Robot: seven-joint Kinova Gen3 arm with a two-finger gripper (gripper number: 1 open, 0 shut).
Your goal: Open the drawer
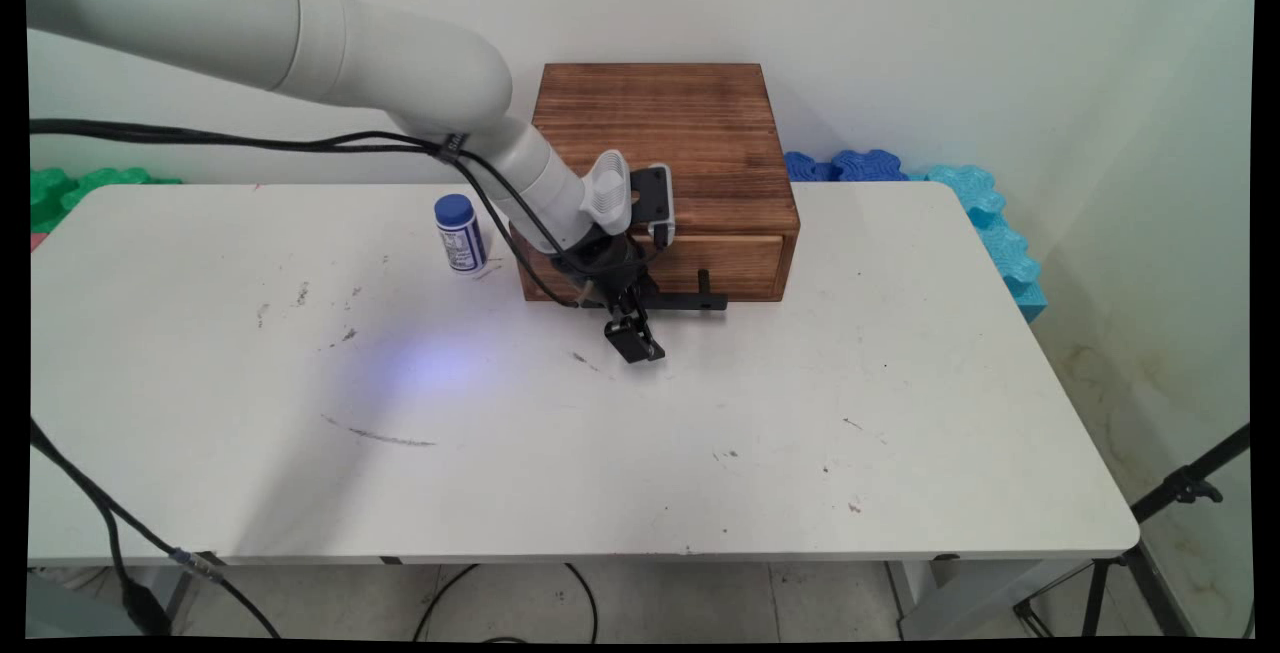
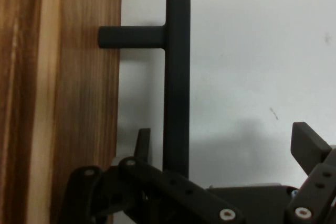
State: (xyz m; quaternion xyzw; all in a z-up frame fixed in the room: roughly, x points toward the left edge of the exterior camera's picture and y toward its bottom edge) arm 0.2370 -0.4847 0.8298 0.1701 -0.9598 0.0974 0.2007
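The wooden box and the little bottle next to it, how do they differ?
The wooden box is big, brown and squarish, with a drawer and a black bar handle in front; the bottle is small, round and white with a blue cap. The gripper is at the box's handle, the bottle apart. Both stand on the white table.

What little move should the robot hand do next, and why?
Probably close the fingers. In the hand view they stand open on either side of the black handle, which sticks out from the drawer of the wooden box. The bar already runs between them, but nothing is gripping it yet, so closing should catch it.
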